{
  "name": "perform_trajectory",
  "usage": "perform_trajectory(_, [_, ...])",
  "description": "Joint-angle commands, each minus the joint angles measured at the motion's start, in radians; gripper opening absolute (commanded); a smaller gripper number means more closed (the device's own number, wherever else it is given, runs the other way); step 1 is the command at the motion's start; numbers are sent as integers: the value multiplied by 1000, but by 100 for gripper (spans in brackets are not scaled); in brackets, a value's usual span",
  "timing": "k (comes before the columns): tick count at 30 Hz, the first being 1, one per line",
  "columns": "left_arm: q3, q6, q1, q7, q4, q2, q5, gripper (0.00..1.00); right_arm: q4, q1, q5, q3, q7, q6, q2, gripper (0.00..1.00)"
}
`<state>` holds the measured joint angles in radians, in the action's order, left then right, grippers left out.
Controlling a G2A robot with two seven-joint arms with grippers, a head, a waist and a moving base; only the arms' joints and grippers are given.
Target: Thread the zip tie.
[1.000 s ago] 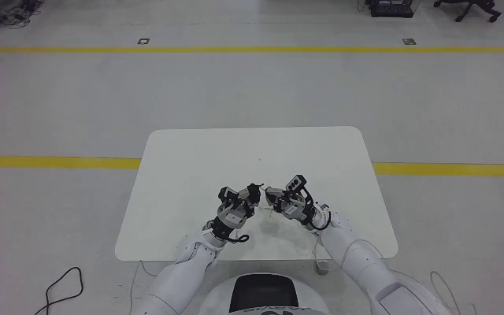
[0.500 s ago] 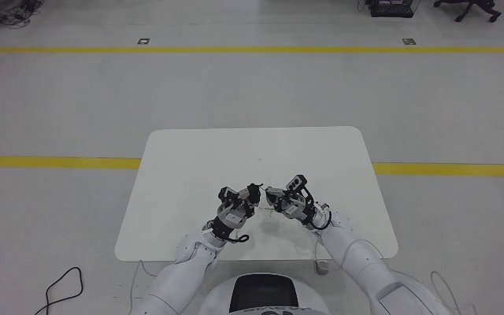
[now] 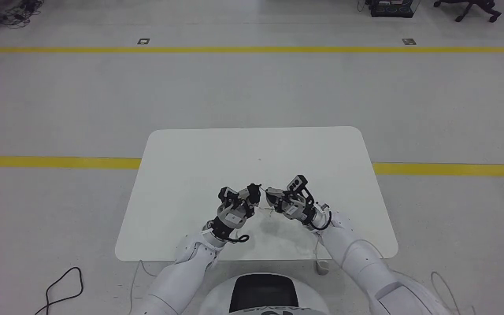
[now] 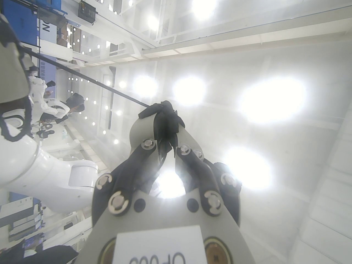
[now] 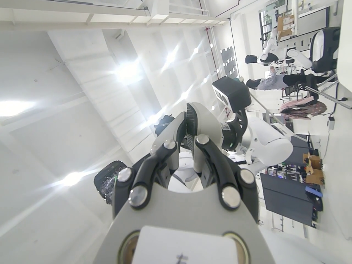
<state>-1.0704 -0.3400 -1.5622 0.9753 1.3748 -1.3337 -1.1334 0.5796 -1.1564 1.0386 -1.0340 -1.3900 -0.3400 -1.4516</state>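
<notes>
Where the black zip tie (image 4: 82, 76) showed best, in the left wrist view, it was a thin straight strap. One end sat in a dark bunch at the tips of the left gripper (image 4: 164, 122), whose fingers were pressed together and pinching it. From there the strap ran out to the grey body of the other arm at the picture's edge, where its far end was hidden.

Right gripper (image 5: 189, 122): fingers pressed together, ribbed pads face to face. Could not tell whether the strap's far end lay between them.

Top view: left gripper (image 3: 250, 194) and right gripper (image 3: 272, 195) were held close together, tips turned toward each other, above the near middle of the white table (image 3: 236, 150). The strap was too small to trace there. Both grippers were tilted upward, with bright ceiling lights (image 4: 272, 100) behind the left fingers.

Surroundings: the table stood on a pale floor. A yellow floor line (image 3: 79, 162) passed behind it on both sides, and a second yellow line (image 3: 236, 50) lay farther off. A black cable (image 3: 59, 287) was looped on the floor beside the table's near left corner.
</notes>
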Motion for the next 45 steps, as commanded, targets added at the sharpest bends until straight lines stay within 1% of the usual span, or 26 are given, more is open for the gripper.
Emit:
perform_trajectory(1, [0,0,0,0,0,0,0,0,-3,-1,-3,-4,0,0,-1,0])
perform_trajectory(2, [0,0,0,0,0,0,0,0,-6,-1,-2,-6,0,0,-1,34])
perform_trajectory(3, [0,0,0,0,0,0,0,0,-9,-1,-1,-8,0,0,-2,100])
perform_trajectory(9, [0,0,0,0,0,0,0,0,-35,4,4,-25,14,0,-6,100])
perform_trajectory(13, [0,0,0,0,0,0,0,0,-31,4,7,-36,21,0,-8,100])
perform_trajectory(26, [1,2,0,-4,3,0,1,0,-30,4,6,-37,23,0,-8,100])
perform_trajectory(27, [8,10,-3,-16,27,0,4,0,-8,-1,-7,-42,55,0,-6,100])
perform_trajectory(28, [12,21,-11,-14,49,-1,-9,0,13,-7,-26,-51,74,0,-2,100])
perform_trajectory(31, [5,62,-44,1,108,3,-67,0,100,-50,-71,-106,100,0,17,100])
perform_trajectory(33, [-2,95,-63,9,135,6,-96,0,153,-80,-90,-146,108,0,27,100])
perform_trajectory(36, [-19,125,-87,1,168,12,-117,0,236,-128,-120,-202,122,0,40,100])
perform_trajectory(39, [-32,138,-107,-11,192,17,-134,0,311,-168,-150,-245,139,0,47,100])
perform_trajectory(42, [-43,138,-124,-8,213,19,-158,0,379,-203,-170,-280,154,0,49,100])
perform_trajectory(44, [-49,134,-131,-2,223,20,-166,0,405,-219,-188,-291,156,0,49,100])
perform_trajectory(45, [-50,139,-136,15,234,21,-178,0,408,-221,-189,-293,160,0,49,100])
